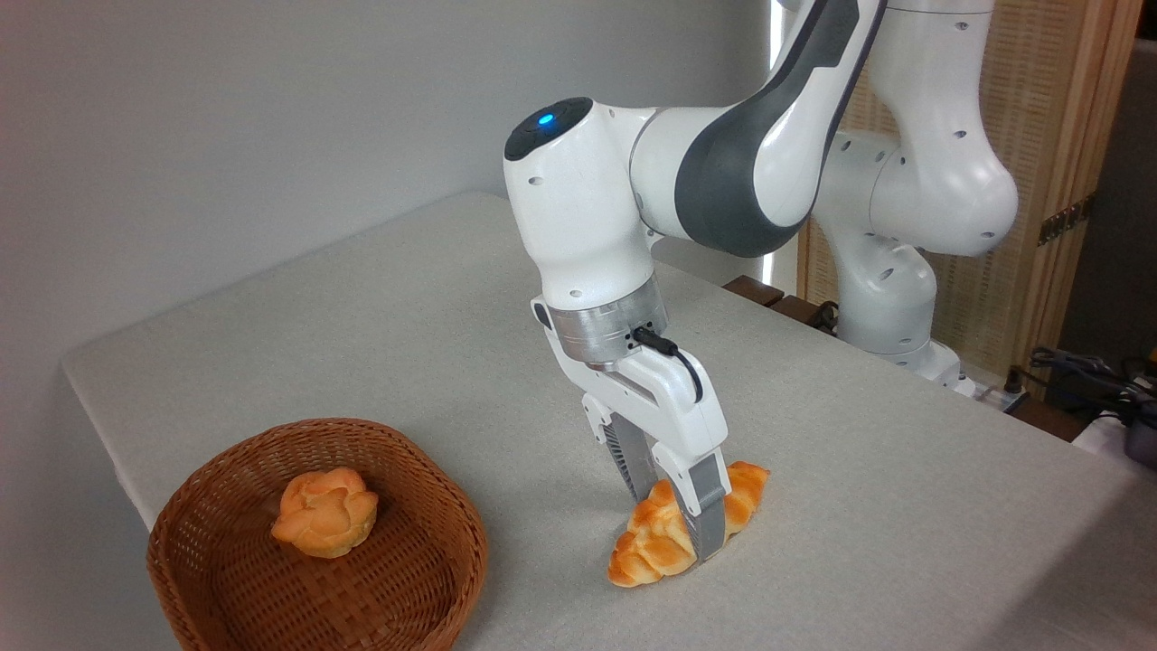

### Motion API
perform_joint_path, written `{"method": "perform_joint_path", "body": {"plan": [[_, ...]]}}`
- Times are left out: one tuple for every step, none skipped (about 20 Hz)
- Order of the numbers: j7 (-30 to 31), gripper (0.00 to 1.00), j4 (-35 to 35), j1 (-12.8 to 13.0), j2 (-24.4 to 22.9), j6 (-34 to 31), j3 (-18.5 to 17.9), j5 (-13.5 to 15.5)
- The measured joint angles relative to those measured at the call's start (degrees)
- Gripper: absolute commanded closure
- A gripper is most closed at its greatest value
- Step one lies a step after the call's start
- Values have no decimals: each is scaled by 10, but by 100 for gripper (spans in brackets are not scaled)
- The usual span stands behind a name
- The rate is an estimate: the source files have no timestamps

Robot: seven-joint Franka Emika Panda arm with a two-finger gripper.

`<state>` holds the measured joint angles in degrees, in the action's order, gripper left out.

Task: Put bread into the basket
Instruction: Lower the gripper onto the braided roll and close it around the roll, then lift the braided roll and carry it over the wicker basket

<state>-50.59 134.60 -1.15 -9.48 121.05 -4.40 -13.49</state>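
Pincer (673, 511) fingers are seen lowered on either side of the long braided golden-orange loaf (673, 533), which lies on the grey cloth-covered desk (904, 470) in the lower middle of the frame. The loaf is straddled across its middle, one grey finger in front and one behind, and the fingers are still almost fully open, only starting to close, and firm contact cannot be confirmed from this angle. The loaf seems to rest on the desk, not yet lifted. At the lower left of the frame, the round reddish-brown woven wicker basket (190, 524) is found, well apart from the loaf, with a small flower-shaped orange bun (324, 512) already lying inside it. The loaf is judged to be light and probably somewhat soft or hollow, with a glossy, bumpy plaited surface that could slip if squeezed at a tapered end. A hold across the thick central section is therefore considered best, since balance is kept there and tilting is limited. Only moderate pressure should be needed. Closing the fingers, a lift, a carry toward the lower left and a release over the open part of the basket beside the bun are judged to remain.
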Motion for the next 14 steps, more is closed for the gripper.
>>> {"method": "perform_joint_path", "body": {"plan": [[0,72,0,0,0,0,0,0],[0,72,0,0,0,0,0,0],[0,72,0,0,0,0,0,0],[0,72,0,0,0,0,0,0],[0,72,0,0,0,0,0,0],[0,72,0,0,0,0,0,0],[0,72,0,0,0,0,0,0],[0,72,0,0,-1,0,0,0],[0,72,0,0,-1,0,0,0],[0,72,0,0,-1,0,0,0],[0,72,0,-1,-1,0,0,0],[0,72,-1,-1,-2,0,-1,0],[0,71,-5,-1,-2,-1,-2,0],[0,71,-16,-1,-2,-11,-2,0]]}}
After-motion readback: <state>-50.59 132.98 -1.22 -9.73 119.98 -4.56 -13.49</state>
